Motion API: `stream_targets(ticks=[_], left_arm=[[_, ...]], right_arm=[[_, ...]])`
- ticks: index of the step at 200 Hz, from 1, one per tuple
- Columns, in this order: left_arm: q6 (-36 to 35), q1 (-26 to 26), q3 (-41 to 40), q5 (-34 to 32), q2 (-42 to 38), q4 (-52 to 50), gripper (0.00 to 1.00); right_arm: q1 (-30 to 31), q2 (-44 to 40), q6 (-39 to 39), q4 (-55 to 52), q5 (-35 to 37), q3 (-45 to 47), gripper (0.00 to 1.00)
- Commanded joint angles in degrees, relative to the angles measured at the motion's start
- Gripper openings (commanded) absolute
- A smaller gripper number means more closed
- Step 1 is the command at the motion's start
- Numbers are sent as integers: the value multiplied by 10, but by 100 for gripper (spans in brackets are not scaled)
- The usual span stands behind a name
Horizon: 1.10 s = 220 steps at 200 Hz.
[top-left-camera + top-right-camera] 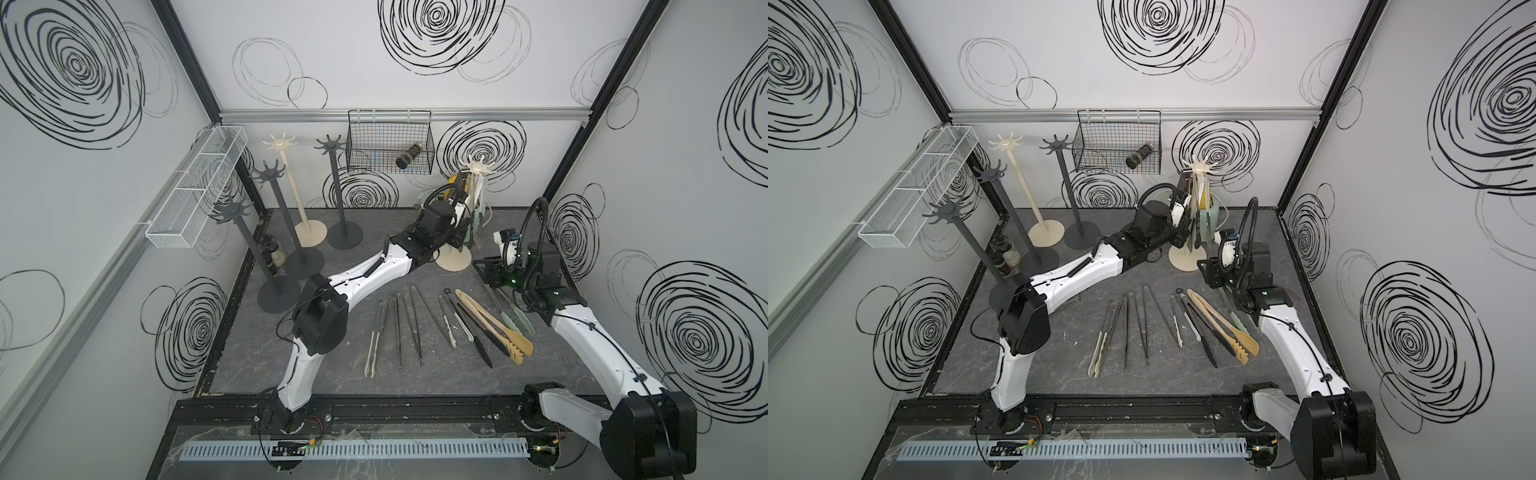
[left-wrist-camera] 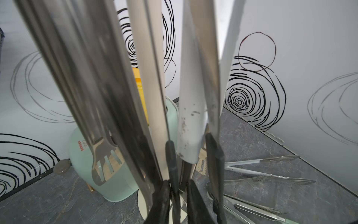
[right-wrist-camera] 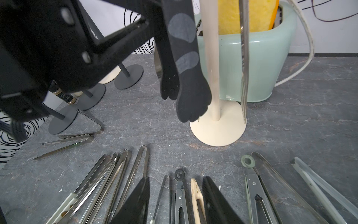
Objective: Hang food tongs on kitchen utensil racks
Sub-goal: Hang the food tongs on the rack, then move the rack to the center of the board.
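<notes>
The cream pole rack (image 1: pixel 478 167) at the back right is hemmed in: hanging steel and black tongs (image 2: pixel 190 116) are spread round its pole, a pale green toaster (image 3: pixel 257 64) is set just behind its base, and the white-and-black left arm (image 1: pixel 374 270) is stretched across to it. The back left corner is filled by four bare pole racks (image 1: pixel 311 268). The middle of the dark grey marbled tabletop (image 1: pixel 457 378) is covered by a row of loose tongs (image 1: pixel 517 345); bare strips are left along the front edge and between that row and the cream base.
</notes>
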State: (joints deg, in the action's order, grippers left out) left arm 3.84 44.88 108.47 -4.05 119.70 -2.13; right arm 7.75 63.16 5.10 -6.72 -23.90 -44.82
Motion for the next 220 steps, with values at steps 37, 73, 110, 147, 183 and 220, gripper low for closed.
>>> stream_targets(ticks=[37, 73, 110, 147, 183, 220], left_arm=[[0, 3, 13, 22, -11, -8, 21], [17, 8, -90, 22, -99, 3, 28], [41, 7, -227, -30, -229, -5, 38], [82, -28, -339, -92, -351, -12, 46], [109, -136, -417, -72, -401, 52, 54], [95, -250, -434, -31, -356, 157, 66]], right_arm=[[-6, 8, -5, 19, -15, 5, 47], [-6, 6, -3, 21, -20, 4, 48], [-6, 3, 0, 19, -30, 4, 49], [-5, -5, 3, 17, -43, 4, 50], [-3, -16, 3, 17, -49, 9, 52], [0, -20, 1, 13, -48, 11, 53]])
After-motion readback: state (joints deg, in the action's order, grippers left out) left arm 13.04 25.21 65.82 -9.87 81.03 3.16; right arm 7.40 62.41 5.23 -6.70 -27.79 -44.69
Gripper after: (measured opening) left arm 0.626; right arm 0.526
